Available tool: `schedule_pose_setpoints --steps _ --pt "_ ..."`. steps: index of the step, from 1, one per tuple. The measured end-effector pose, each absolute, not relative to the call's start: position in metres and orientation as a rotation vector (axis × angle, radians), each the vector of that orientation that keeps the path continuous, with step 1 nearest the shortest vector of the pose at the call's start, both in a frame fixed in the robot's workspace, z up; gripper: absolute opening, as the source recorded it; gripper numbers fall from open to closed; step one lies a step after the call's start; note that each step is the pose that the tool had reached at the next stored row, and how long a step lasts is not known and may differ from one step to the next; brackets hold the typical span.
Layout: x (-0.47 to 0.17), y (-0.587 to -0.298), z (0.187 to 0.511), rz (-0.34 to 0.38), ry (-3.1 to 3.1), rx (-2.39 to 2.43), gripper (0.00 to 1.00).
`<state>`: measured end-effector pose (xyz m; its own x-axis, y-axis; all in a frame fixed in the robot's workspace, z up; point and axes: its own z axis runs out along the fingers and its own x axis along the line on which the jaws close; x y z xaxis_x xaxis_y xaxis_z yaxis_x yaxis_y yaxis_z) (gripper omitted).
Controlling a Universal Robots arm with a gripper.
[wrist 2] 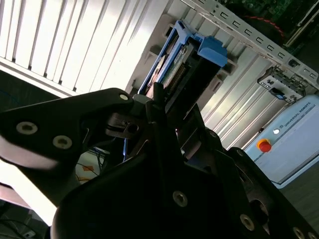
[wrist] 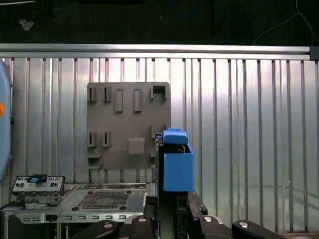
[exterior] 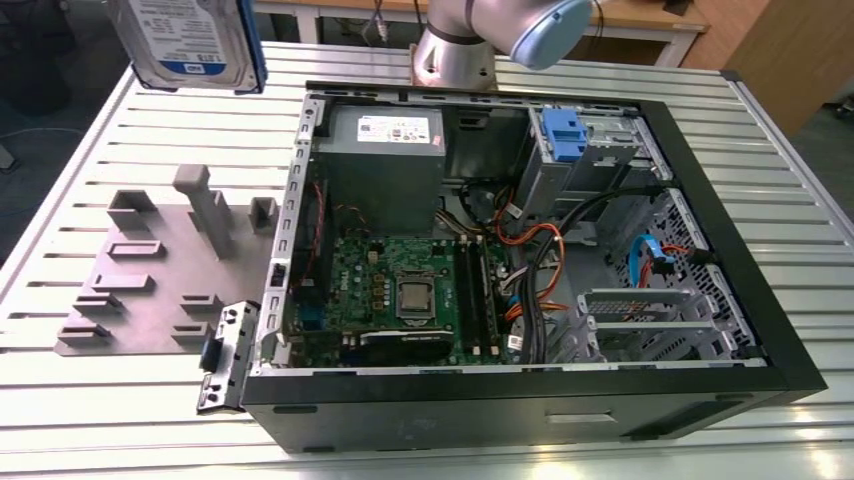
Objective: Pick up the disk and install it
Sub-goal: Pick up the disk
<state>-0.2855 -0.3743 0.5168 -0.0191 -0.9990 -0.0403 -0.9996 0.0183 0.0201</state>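
Slatted aluminium table (exterior: pixel 134 420) carries the open computer case (exterior: pixel 534 410) and a grey fixture plate (exterior: pixel 147 290). We find the gripper (wrist: pixel 172 209) clamped on the disk (wrist: pixel 177 164), which stands edge-on between the fingers, clear of the table. The fixture plate lies beyond the fingertips, and the case rim sits beside them.

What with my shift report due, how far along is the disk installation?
Done: the disk has been picked up and is in the air above the table. In hand: the end effector is closed on it, as both wrist views show. Left: installing it. The disk is outside the computer case, well away from the blue-tabbed drive cage.
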Motion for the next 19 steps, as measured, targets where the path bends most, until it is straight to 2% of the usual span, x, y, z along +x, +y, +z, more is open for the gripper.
schedule_pose_setpoints --steps 19 --pt "-0.238 -0.374 0.517 0.067 2.231 -2.19 0.35"
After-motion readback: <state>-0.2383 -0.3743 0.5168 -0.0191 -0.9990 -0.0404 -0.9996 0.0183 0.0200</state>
